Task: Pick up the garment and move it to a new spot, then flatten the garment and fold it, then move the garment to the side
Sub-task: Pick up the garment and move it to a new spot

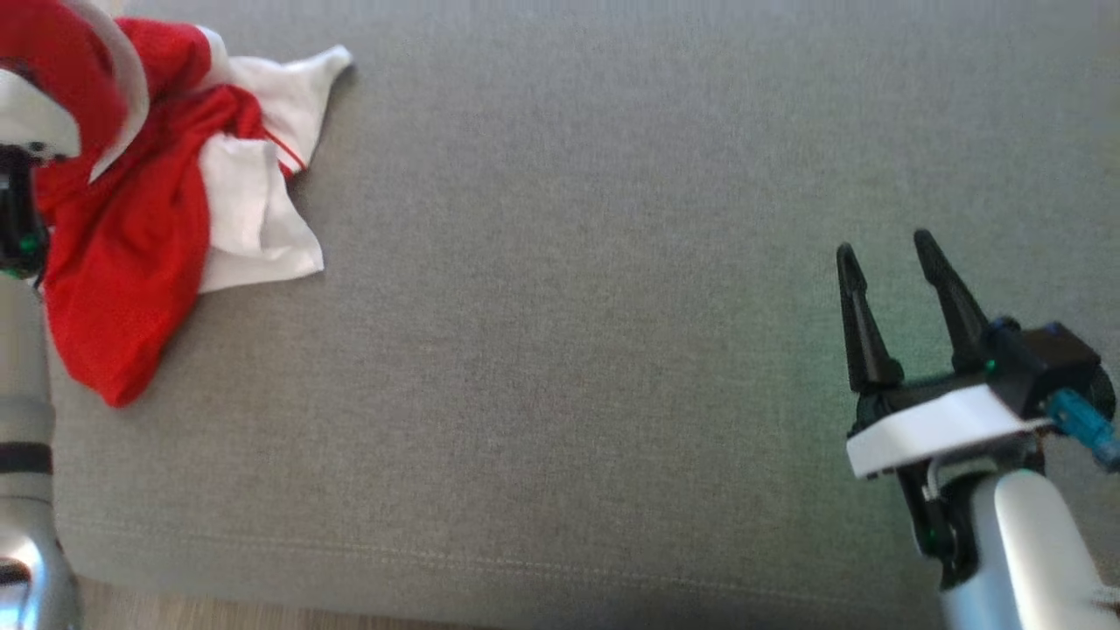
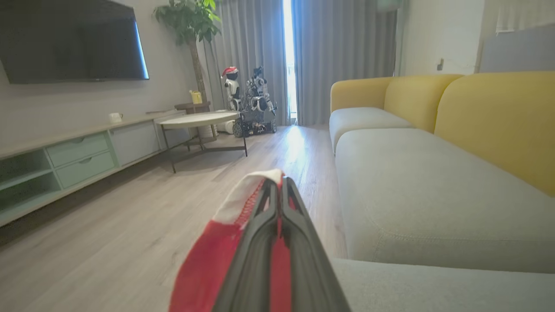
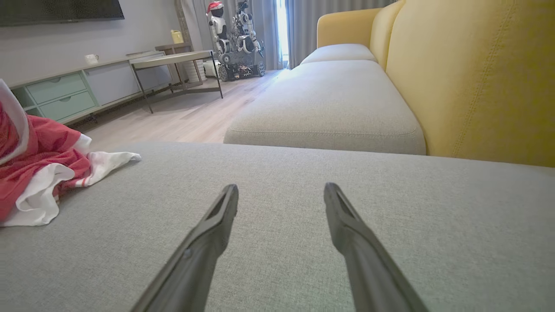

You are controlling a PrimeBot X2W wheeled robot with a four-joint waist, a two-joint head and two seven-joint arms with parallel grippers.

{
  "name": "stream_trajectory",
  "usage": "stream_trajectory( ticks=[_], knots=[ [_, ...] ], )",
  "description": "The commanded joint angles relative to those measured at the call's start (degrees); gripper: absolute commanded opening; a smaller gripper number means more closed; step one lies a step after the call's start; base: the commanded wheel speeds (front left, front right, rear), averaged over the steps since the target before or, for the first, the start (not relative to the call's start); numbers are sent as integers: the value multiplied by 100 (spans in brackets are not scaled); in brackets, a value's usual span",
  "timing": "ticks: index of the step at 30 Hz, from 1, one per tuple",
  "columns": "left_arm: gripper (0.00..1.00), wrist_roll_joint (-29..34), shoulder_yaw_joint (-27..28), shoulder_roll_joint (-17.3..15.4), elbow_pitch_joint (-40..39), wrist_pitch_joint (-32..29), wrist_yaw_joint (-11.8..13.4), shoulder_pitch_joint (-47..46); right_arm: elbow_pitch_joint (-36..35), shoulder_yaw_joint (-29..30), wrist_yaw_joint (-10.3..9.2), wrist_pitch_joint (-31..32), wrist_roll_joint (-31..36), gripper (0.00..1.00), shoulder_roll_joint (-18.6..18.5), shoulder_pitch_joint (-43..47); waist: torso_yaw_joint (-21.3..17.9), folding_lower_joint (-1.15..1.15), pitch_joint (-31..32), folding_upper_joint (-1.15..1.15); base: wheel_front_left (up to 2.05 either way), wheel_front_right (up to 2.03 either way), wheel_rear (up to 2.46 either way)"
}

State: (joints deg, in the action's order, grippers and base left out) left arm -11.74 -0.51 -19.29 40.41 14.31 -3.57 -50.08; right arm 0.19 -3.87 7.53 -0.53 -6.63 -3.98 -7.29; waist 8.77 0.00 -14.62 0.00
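Garment crumpled in head view; wrist view shows left gripper pinching it.

Daylight enters through the gap in the curtains, blown out to white, with a bright streak of glare on the wooden floor below it. The rest of the room is evenly lit and the TV wall is dimmer.

Head view: flat, soft light on the sofa cushion and a faint green cast beside the right hand. The frame is slightly blurred and the left arm at the edge is smeared.

Left wrist view: the left hand and garment close to the lens are out of focus. Straight lines bow towards the edges.
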Motion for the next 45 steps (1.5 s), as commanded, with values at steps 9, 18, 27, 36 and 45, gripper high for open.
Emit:
stream_trajectory(
  ticks=[9,18,27,36,45],
  knots=[
    [0,66,-466,193,-2191,-644,-80,920,-228,-86,-4,-82,-163,100,98,343,-283,0,758,0,0,0,0],
    [0,74,-1519,913,-4034,-1279,-121,2205,-432,-89,-4,-88,-365,100,108,416,-906,0,654,0,0,0,0],
    [0,-51,-2723,1476,-3850,-1468,-273,2137,-554,-243,-4,-205,-603,100,110,164,-1961,0,-47,0,0,0,0],
    [0,-210,-3586,1607,-3057,-1527,-361,1111,-368,-402,-4,-629,-997,100,110,-47,-2987,0,-798,0,0,0,0],
    [0,-578,-4040,1623,-1856,-1792,-381,1080,3,-580,-4,-1004,-1236,100,110,-226,-3267,0,-1102,0,0,0,0]
  ],
)
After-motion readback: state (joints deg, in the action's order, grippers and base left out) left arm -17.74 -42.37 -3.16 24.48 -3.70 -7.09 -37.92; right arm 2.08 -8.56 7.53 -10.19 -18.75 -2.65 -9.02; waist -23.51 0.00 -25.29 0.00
